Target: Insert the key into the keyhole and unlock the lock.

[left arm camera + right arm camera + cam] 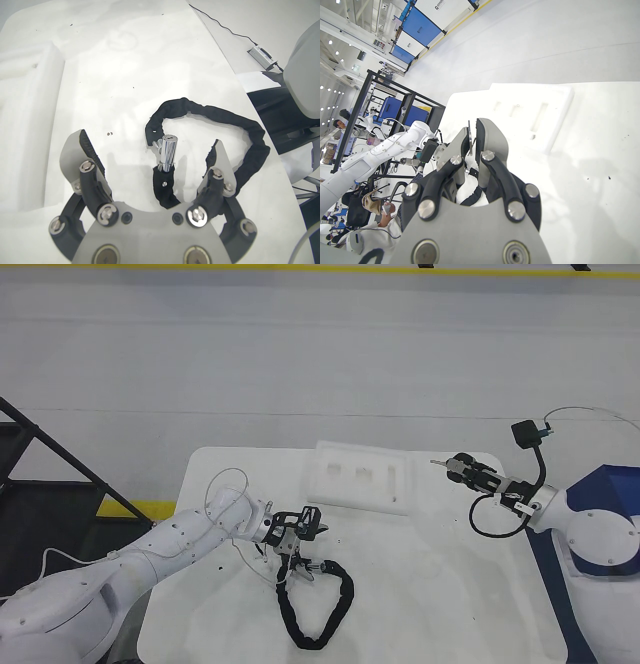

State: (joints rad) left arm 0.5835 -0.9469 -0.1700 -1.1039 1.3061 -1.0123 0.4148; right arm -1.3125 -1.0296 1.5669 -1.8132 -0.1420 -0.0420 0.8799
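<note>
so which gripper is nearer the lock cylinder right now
Left. The left gripper is open over the lock cylinder, fingers either side. The right gripper, shut on the key, is far off beside the foam tray.

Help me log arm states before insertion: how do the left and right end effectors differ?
The left end effector is open and empty; the right end effector is shut on the key. The left end effector straddles the lock cylinder; the right end effector sits near the foam tray, away from it. Both share one two-fingered build.
</note>
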